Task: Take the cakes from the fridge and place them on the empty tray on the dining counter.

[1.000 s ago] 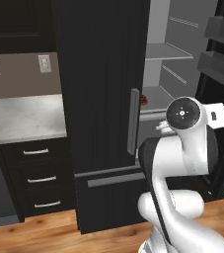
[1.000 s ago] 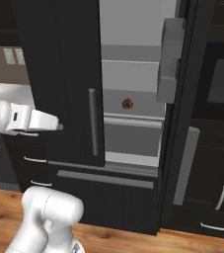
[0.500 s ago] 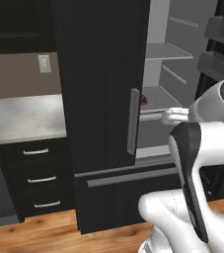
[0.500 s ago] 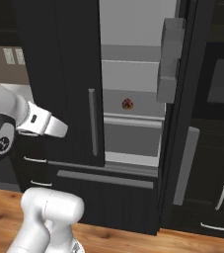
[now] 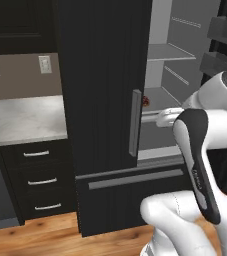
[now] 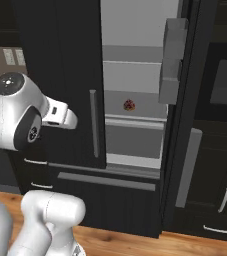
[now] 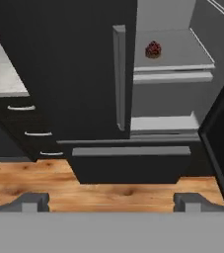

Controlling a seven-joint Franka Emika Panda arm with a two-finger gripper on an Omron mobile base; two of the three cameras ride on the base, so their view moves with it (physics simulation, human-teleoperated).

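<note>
The black fridge (image 5: 100, 75) (image 6: 60, 50) (image 7: 74, 74) stands with its left door shut and its right door (image 6: 185, 125) swung open. One small cake (image 7: 153, 50) with a dark red top sits on a pale grey shelf inside, also seen as the cake (image 6: 129, 105) (image 5: 145, 100) just past the left door's handle. My gripper (image 7: 111, 202) is open and holds nothing. It hangs well short of the fridge, looking down at the shelf. The hand (image 6: 60, 117) reaches toward the left door. The empty tray and the dining counter are out of view.
The fridge's bottom drawer (image 7: 130, 163) is shut below the shelf. The open door carries grey bins (image 6: 171, 60). To the left, a wall counter (image 5: 20, 120) tops black drawers (image 5: 35, 175). Black cabinets (image 6: 220, 150) stand right of the fridge. Wood floor (image 7: 108, 185) lies below.
The arm has swung its links round and the hand has edged a little toward the fridge. The jaws stay open and the cake has not moved.
</note>
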